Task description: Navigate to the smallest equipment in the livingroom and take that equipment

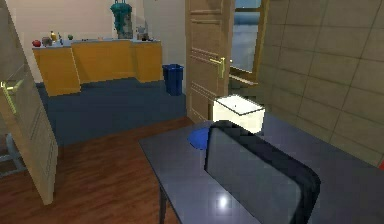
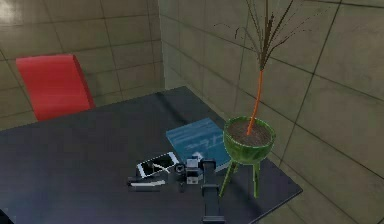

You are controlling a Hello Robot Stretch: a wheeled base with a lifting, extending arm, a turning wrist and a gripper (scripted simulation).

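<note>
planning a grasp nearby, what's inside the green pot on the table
Brown soil shows in the green pot, and a plant with a reddish stem and thin dark leaves rises from it. Anything beneath the soil is covered.

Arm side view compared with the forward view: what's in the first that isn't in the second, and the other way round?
Arm side view's own: the gripper on its arm, a potted plant on a green stand, a flat blue thing, a flat white thing. Forward view's own: a white-shaded lamp, an orange counter, a blue bin, a wooden door. Shared: the dark table and the tiled wall.
</note>
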